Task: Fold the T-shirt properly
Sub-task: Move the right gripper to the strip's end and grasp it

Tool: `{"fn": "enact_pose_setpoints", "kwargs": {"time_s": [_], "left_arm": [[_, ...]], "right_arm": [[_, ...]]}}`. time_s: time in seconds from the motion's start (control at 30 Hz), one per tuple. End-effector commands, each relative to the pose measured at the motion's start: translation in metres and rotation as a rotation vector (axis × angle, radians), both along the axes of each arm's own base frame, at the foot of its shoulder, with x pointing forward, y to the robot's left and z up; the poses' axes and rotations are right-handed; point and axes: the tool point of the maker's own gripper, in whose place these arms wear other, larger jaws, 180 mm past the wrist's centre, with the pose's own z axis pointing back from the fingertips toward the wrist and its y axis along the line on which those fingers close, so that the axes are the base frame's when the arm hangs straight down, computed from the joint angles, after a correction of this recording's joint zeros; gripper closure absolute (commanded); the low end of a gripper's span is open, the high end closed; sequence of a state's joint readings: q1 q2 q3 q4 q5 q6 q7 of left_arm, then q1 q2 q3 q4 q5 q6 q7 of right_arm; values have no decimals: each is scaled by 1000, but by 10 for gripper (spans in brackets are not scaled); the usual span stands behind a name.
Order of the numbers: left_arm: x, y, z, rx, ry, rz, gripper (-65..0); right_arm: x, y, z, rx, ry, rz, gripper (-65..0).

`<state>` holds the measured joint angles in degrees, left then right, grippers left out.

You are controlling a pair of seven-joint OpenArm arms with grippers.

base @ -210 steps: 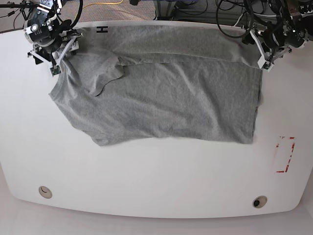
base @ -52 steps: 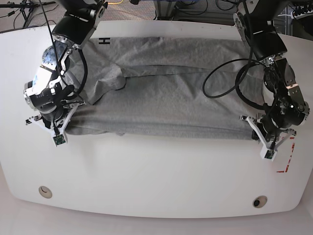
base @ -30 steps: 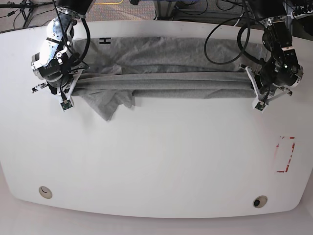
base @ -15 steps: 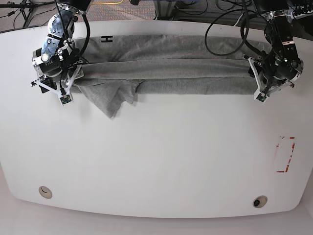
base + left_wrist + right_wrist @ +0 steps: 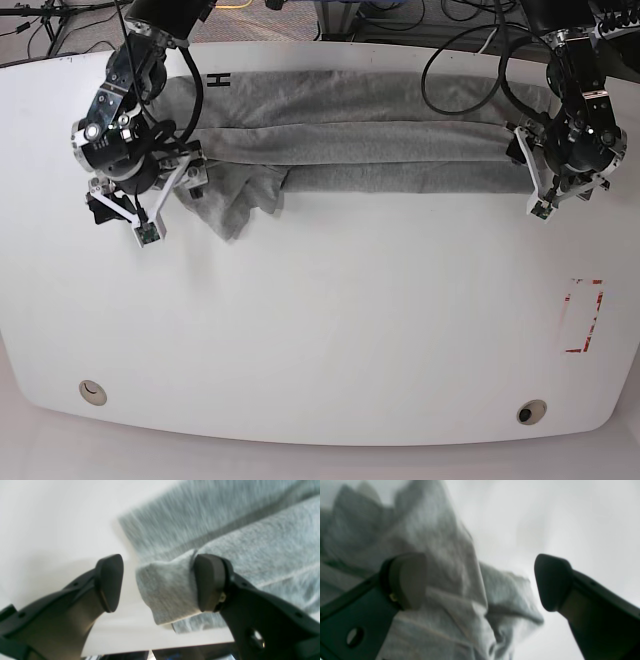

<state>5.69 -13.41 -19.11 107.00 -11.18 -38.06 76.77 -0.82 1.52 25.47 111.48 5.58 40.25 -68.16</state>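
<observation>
On the table [image 5: 320,330] the T-shirt [image 5: 370,150] lies as a long band; wrist views show both the left gripper [image 5: 158,582] and the right gripper [image 5: 480,580] released, cloth between their jaws.

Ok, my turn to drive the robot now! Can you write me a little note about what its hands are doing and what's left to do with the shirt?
Left gripper: open, a folded corner of the T-shirt sits loose between its fingers.
Right gripper: open, bunched cloth lies between its fingers, not pinched.
T-shirt: lies as a long band along the far side of the table, one sleeve sticking out toward the near side.
Done: lengthwise fold.
Left: tuck that sleeve in, then fold the band crosswise, probably.
</observation>
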Motion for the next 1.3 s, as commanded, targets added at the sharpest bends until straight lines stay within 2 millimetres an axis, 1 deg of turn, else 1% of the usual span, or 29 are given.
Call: {"fn": "enact_pose_setpoints", "kwargs": {"time_s": [0.0,0.13,0.23,0.3,0.47,0.6,0.77,0.83,0.93,0.97,1.0,1.03,1.1,1.13,1.2,1.27], "left_arm": [[5,6,15,35,-33,-3,-403],[6,5,22,47,-55,-11,-403],[6,5,24,51,-61,-13,-403],[6,8,25,62,-59,-14,-403],[6,12,26,72,-58,-15,-403],[6,12,26,72,-58,-15,-403],[7,16,29,86,-59,-17,-403],[7,16,29,86,-59,-17,-403],[7,15,29,84,-59,-17,-403],[7,15,29,84,-59,-17,-403],[7,15,29,84,-59,-17,-403],[7,15,29,84,-59,-17,-403],[6,15,28,83,-59,-16,-403],[7,15,28,83,-59,-18,-403],[7,15,28,83,-59,-18,-403],[6,14,27,80,-56,-18,-403]], "right_arm": [[14,10,0,53,-20,1,-634],[19,16,-11,91,9,1,-612],[21,21,-23,126,37,2,-598],[27,26,-29,156,34,7,-590],[37,33,-38,206,21,10,-591],[40,36,-50,241,42,9,-591],[42,42,-60,275,51,9,-583],[42,43,-60,277,51,10,-545],[42,44,-60,282,51,10,-390],[43,44,-60,284,49,10,-314],[43,45,-60,286,49,11,-265],[43,45,-59,287,47,11,-165],[43,45,-58,285,45,11,-35],[44,45,-56,284,39,12,0],[46,43,-47,272,11,14,0],[49,45,-30,270,-40,20,-35]]}}
